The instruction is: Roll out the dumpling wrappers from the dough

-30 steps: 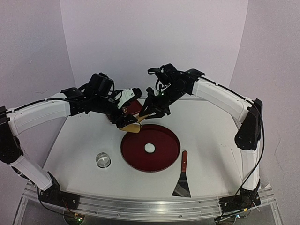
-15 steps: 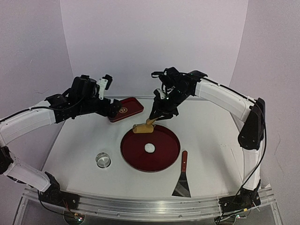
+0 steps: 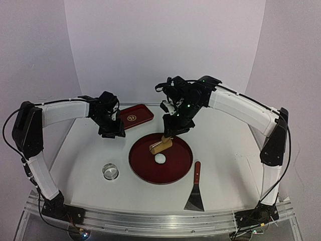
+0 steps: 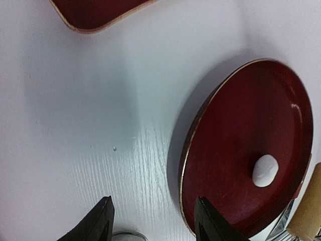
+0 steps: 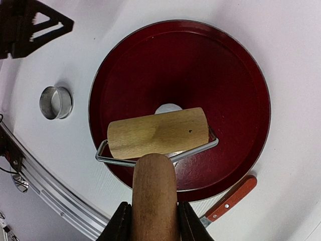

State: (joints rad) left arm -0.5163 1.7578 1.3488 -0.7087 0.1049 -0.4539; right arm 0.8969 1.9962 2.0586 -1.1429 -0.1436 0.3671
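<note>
The dough [image 3: 160, 158] is a small white lump in the middle of the round red tray [image 3: 181, 165]. My right gripper [image 3: 174, 126] is shut on the wooden handle of a small roller [image 3: 161, 146]. In the right wrist view the roller's barrel [image 5: 158, 132] covers the near part of the dough [image 5: 168, 108], and I cannot tell whether they touch. The fingers [image 5: 119, 226] clamp the handle on both sides. My left gripper [image 3: 111, 131] hangs open and empty over the table left of the tray, its fingertips [image 4: 103, 223] apart. No dumpling wrappers are in view.
A metal ring cutter [image 3: 110, 171] stands on the table left of the round tray. A scraper with a red handle [image 3: 195, 193] lies to the tray's right front. A rectangular red tray [image 3: 134, 116] sits at the back left, close to my left gripper.
My left gripper has drawn away from the roller and swung left, down toward the table. My right gripper has carried the roller forward and down over the round tray to the dough.
</note>
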